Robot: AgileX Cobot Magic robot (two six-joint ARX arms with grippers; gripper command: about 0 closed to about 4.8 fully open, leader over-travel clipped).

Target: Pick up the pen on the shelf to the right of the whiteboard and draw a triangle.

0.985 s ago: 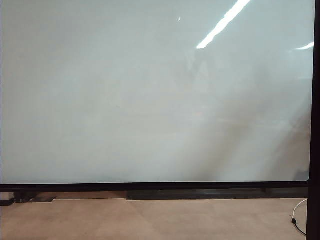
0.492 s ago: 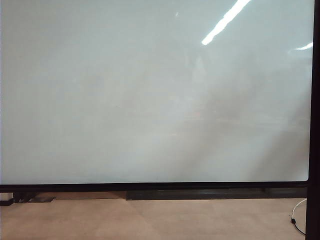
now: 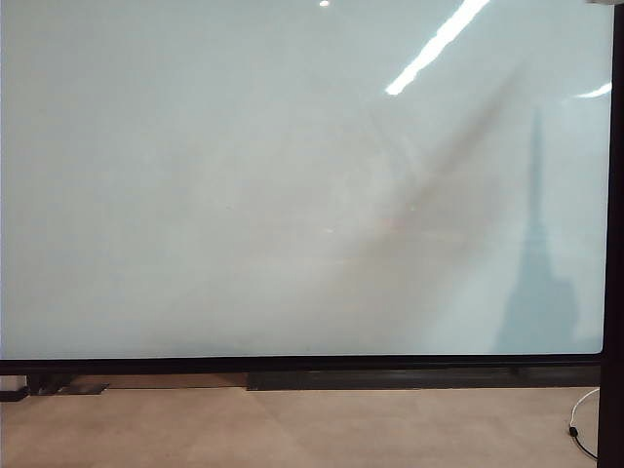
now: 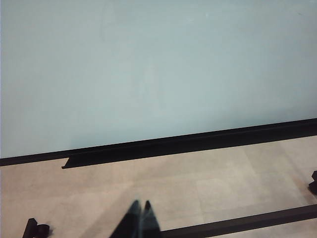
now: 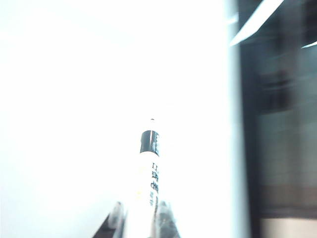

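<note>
In the right wrist view the right gripper [image 5: 141, 225] is clenched on the pen [image 5: 146, 183], its fingers [image 5: 115, 218] pressing the lower barrel from both sides. The pen's long axis runs straight out from the gripper, away from the camera, with the black collar and fine tip at the far end, pointing at the whiteboard [image 5: 74, 99]. The board fills that view as an overexposed white field, so whether the tip touches it cannot be told. Beside the pen the board's side edge runs as a pale strip, with a dark, blurred room beyond.

In the left wrist view the left gripper [image 4: 140, 206] shows only as two dark fingertips [image 4: 132, 218] pressed together with nothing between them, hanging above the pale floor [image 4: 208, 183]. Past them the black bottom frame [image 4: 188, 144] crosses the view below the bare board.

The exterior view shows neither gripper. The board's surface is unmarked, with ceiling lights reflected near its top right corner and a tall, narrow dark shape [image 3: 536, 283] on the glossy surface near its bottom right corner. A thin cable [image 3: 580, 429] lies on the floor beyond that corner.
</note>
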